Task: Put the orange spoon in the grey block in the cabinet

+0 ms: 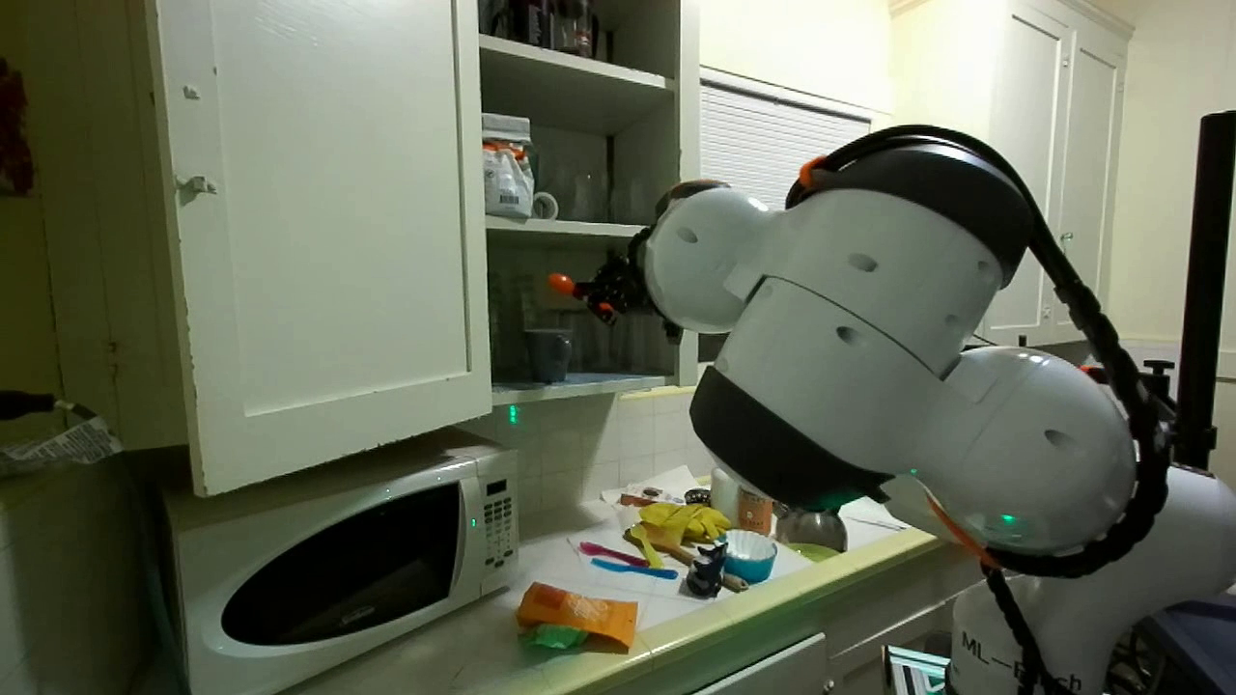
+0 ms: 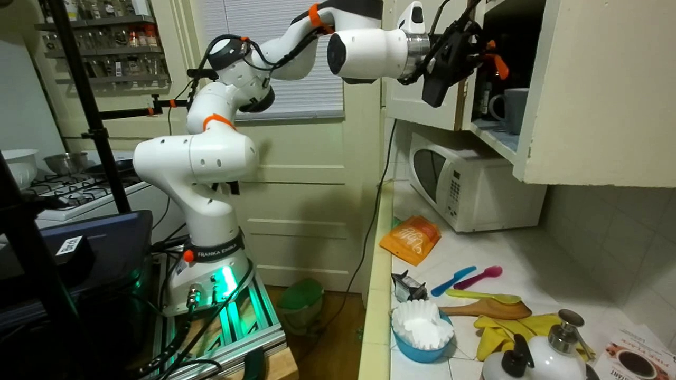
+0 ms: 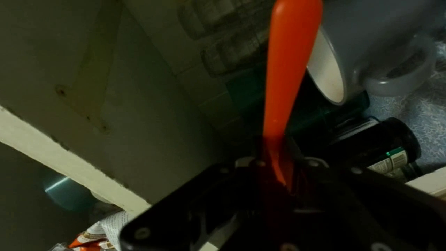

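Observation:
The orange spoon is held between the fingers of my gripper, its rounded end sticking out ahead. The spoon also shows in both exterior views. The part between the fingers is dark and partly hidden. The grey mug, the only grey container in view, stands upright on the cabinet's bottom shelf. In the wrist view the mug lies right of the spoon, its white inside partly covered by it. My gripper is at the cabinet opening, above the mug and apart from it.
The cabinet door stands open. A middle shelf with a white bag is above the gripper. Dark bottles and clear glasses stand near the mug. A microwave sits below on the counter.

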`<state>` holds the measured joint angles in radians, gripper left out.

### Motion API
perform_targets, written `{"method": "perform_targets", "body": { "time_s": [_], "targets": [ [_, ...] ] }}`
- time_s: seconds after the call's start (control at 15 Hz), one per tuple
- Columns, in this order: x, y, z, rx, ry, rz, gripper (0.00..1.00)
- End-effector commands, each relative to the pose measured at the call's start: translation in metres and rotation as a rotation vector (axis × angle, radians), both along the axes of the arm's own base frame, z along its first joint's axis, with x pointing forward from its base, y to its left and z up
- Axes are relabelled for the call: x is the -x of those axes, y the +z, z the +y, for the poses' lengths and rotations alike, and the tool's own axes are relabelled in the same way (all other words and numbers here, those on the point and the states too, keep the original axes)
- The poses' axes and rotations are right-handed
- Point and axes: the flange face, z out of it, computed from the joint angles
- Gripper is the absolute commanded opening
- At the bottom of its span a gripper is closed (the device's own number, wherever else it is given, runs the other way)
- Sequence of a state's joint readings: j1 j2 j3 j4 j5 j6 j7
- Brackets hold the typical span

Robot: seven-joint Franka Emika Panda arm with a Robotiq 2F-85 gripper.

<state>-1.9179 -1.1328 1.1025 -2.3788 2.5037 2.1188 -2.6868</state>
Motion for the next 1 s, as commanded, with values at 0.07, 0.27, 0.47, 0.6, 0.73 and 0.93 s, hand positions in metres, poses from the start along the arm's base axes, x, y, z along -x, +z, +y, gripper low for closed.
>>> {"method": "perform_targets", "body": {
  "time_s": [0.07, 0.27, 0.47, 0.6, 0.73, 0.93],
  "targets": [
    [-0.007, -0.002, 0.0, -0.1, -0.097, -0.023, 0.04],
    [-0.014, 0.002, 0.002, -0.12, -0.118, -0.033, 0.04],
    [-0.025, 0.006, 0.005, -0.158, -0.123, -0.046, 0.04],
    [-0.034, 0.007, 0.007, -0.192, -0.126, -0.053, 0.04],
    [-0.044, 0.005, 0.011, -0.219, -0.121, -0.051, 0.04],
    [-0.057, 0.001, 0.018, -0.247, -0.104, -0.045, 0.04]
  ]
}}
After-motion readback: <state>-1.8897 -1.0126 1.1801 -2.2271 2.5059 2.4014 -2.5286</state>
